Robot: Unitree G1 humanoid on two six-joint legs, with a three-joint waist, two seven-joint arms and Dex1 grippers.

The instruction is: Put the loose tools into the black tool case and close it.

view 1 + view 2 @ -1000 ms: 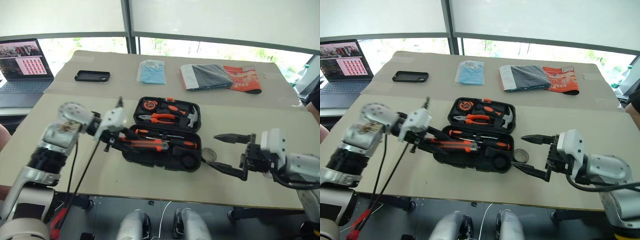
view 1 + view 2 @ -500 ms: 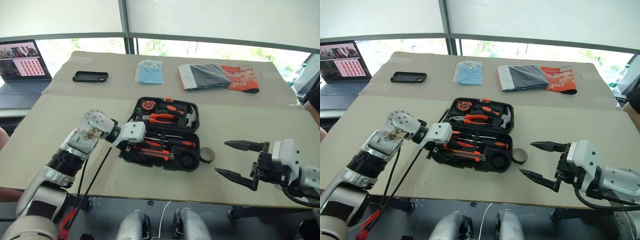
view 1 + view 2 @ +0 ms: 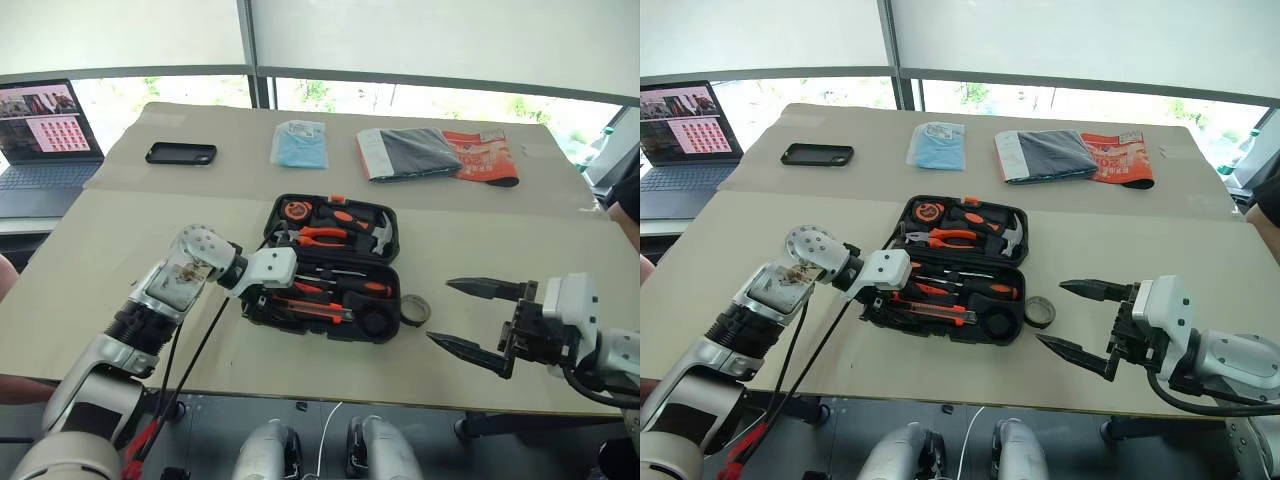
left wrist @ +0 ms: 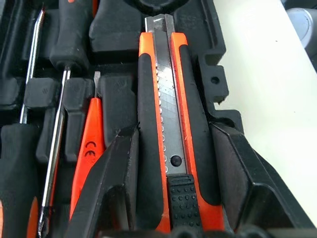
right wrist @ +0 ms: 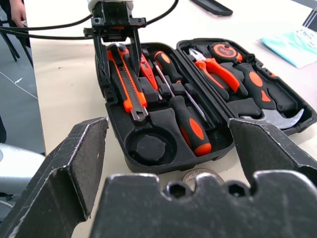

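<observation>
The black tool case lies open in the middle of the table. My left gripper reaches into its front half from the left, shut on the black-and-orange utility knife, which rests in its moulded slot. A slim orange screwdriver and a black-and-orange screwdriver lie in the slots beside it. The small dark tape roll sits on the table against the case's right front corner. My right gripper hovers open just right of the roll, holding nothing.
Orange-handled pliers, a hammer and a tape measure fill the case's lid. At the back of the table lie a flat black phone, a blue packet, a grey folded cloth and an orange booklet. A laptop stands far left.
My left gripper has come down and right with the utility knife, from above the case's left edge into the front slot. The right gripper stays open.
</observation>
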